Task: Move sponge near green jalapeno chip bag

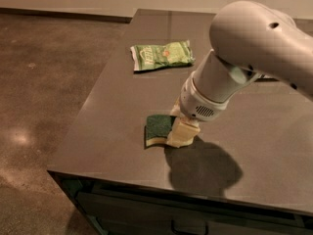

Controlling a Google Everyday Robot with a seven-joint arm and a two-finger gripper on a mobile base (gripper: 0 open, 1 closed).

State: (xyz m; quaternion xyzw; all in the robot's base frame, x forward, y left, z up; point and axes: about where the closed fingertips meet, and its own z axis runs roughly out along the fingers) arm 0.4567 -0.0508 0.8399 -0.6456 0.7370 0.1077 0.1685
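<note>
The sponge (157,128), dark green on top with a pale yellow base, lies flat on the dark table near its front edge. My gripper (180,131) has come down over the sponge's right end, its pale fingers (182,132) touching or covering that end. The white arm reaches in from the upper right. The green jalapeno chip bag (162,55) lies flat farther back on the table, well apart from the sponge.
The dark table (122,102) ends in a front edge just below the sponge and a left edge beside it. A brown floor lies to the left. The arm's shadow falls on the table right of the sponge.
</note>
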